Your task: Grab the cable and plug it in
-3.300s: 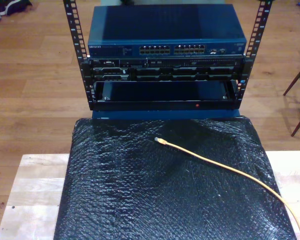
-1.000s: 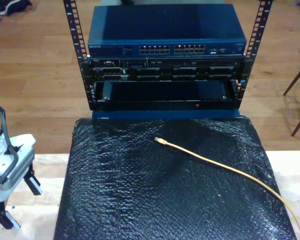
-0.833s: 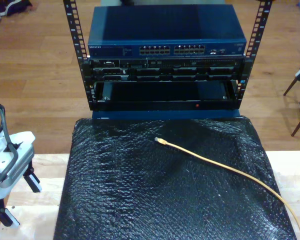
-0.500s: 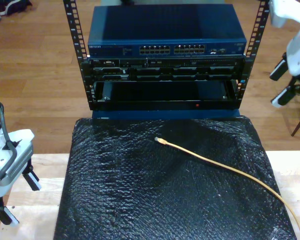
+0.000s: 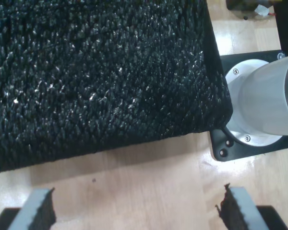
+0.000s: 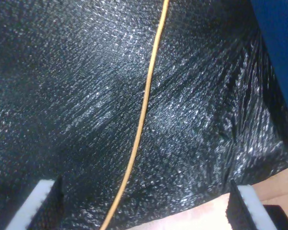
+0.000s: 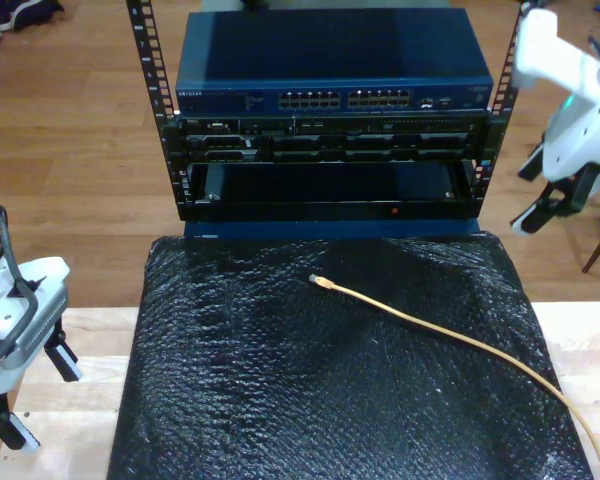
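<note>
Exterior view has my first gripper (image 7: 30,395), jaws spread and empty, just beside the crinkled black bubble-wrap mat (image 7: 280,400), over the pale wooden table (image 7: 65,350). My second gripper (image 7: 545,195) hangs open above that mat's far corner. Thin yellow-orange network cable (image 7: 460,345) lies across the mat, its clear plug (image 7: 320,283) pointing toward the dark blue network switch (image 7: 330,60) beyond the mat.

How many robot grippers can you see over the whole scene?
2. My first gripper hangs over the wooden table at the exterior view's left edge; my second gripper hovers at that view's upper right, beside the rack.
</note>
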